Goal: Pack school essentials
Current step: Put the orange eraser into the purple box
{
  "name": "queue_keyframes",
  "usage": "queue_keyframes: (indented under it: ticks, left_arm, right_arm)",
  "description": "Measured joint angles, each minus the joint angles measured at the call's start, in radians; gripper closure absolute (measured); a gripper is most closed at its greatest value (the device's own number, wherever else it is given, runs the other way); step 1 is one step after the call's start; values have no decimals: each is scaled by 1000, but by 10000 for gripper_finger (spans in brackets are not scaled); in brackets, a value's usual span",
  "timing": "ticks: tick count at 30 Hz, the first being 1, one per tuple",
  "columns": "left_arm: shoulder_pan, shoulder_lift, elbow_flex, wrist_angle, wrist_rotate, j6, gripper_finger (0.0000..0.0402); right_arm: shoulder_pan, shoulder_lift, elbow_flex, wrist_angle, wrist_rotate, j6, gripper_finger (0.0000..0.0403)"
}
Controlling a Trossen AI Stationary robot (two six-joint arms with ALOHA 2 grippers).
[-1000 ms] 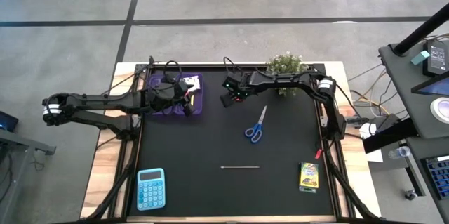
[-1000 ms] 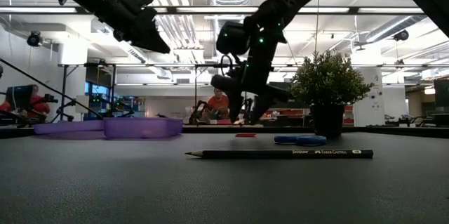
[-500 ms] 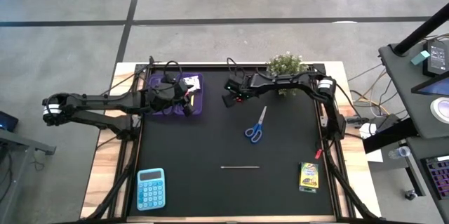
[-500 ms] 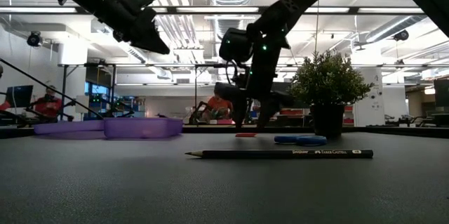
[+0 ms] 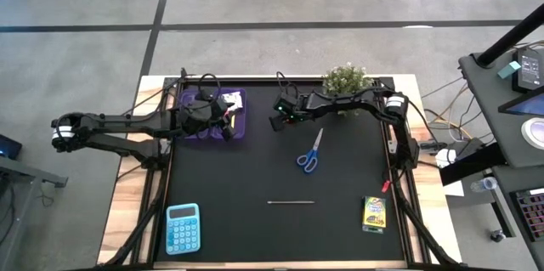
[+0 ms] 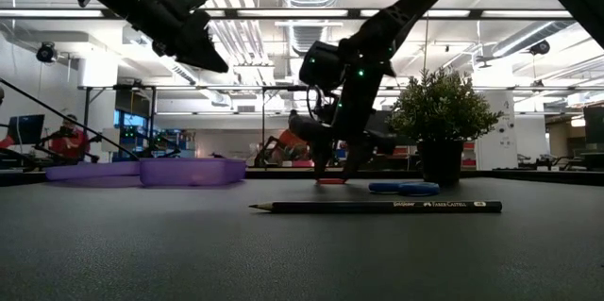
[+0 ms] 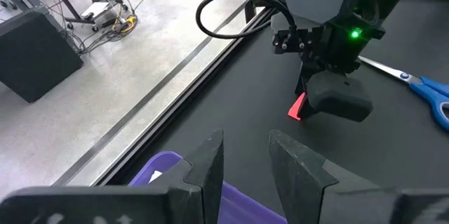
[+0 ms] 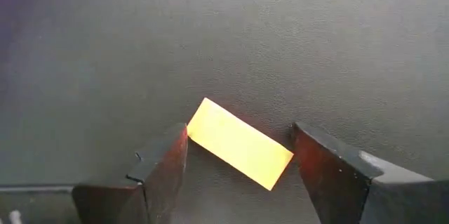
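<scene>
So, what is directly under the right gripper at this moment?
The red eraser lies flat on the black table, between the open fingers of the right gripper. In the high view the gripper covers it, so it cannot be seen there.

The high camera looked straight down from well above on the whole black matte tabletop (image 5: 255, 169), while the low camera sat at table-top level, facing across it toward the room. The left wrist camera faced the right arm's dark two-finger gripper (image 7: 319, 101) from nearby. The right wrist camera hung very close above a small red rectangular eraser (image 8: 238, 143) between the right gripper's fingers, also seen in the left wrist view.
</scene>
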Motion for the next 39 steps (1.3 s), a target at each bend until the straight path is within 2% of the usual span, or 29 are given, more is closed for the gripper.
queue_keyframes:
  ticks: [3, 18, 32, 39]
  left_arm:
    - [0, 0, 0, 6, 0, 0, 304]
    - [0, 0, 1, 6, 0, 0, 304]
    - [0, 0, 1, 6, 0, -1, 304]
    - [0, 0, 1, 6, 1, -5, 304]
  right_arm:
    - [-1, -1, -9, 25, -40, -21, 174]
    - [28, -7, -30, 49, -63, -110, 240]
    - [71, -13, -31, 51, -60, -160, 365]
    - [83, -20, -26, 58, -23, -203, 380]
